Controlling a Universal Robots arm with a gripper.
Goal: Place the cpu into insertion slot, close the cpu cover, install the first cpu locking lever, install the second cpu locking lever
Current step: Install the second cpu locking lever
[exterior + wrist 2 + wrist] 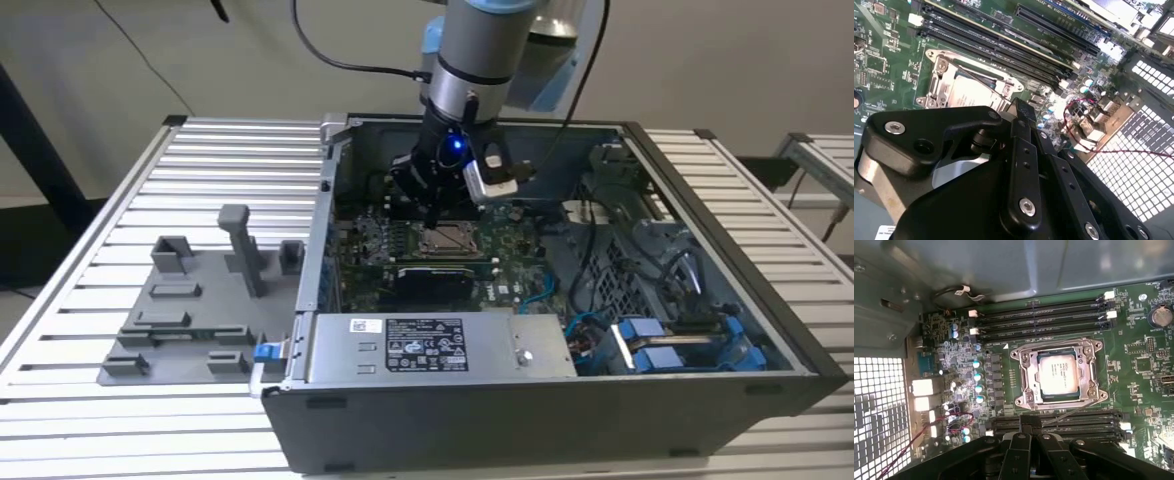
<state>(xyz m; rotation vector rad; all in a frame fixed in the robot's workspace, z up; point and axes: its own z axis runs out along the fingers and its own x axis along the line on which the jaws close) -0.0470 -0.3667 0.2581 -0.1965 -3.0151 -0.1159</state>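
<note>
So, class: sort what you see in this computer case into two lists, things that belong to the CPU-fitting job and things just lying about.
Job:
cpu
insertion slot
cpu cover
gripper

Lying about:
memory slots
power supply
grey fixture
blue connectors

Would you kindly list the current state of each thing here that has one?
cpu: seated in the insertion slot.
cpu cover: closed over the cpu.
Computer case: side open.
Claw: above the board beside the slot, holding nothing visible.
</note>
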